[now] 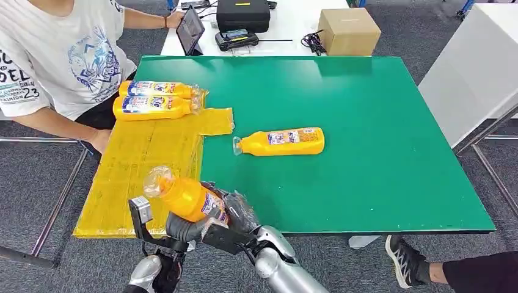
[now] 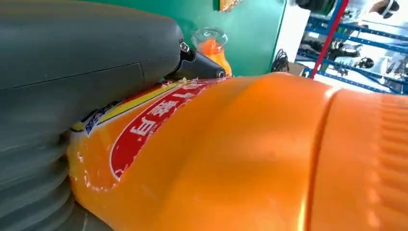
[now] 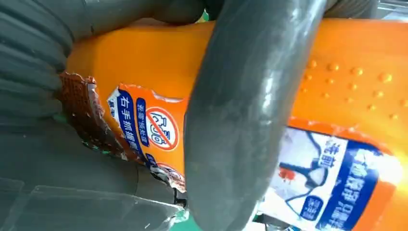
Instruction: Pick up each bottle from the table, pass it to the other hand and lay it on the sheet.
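You have an orange bottle [image 1: 183, 196] in the air over the near edge of the green bench [image 1: 379, 152], cap tilted up toward the yellow sheet [image 1: 143, 165]. Both robot hands grip it: the left robot hand [image 1: 183, 227] from below, the right robot hand [image 1: 235, 213] around its base. Two bottles [image 1: 156, 99] lie side by side at the sheet's far end, beside a seated person [image 1: 55, 55]. Another bottle [image 1: 281, 141] lies on the bare bench.
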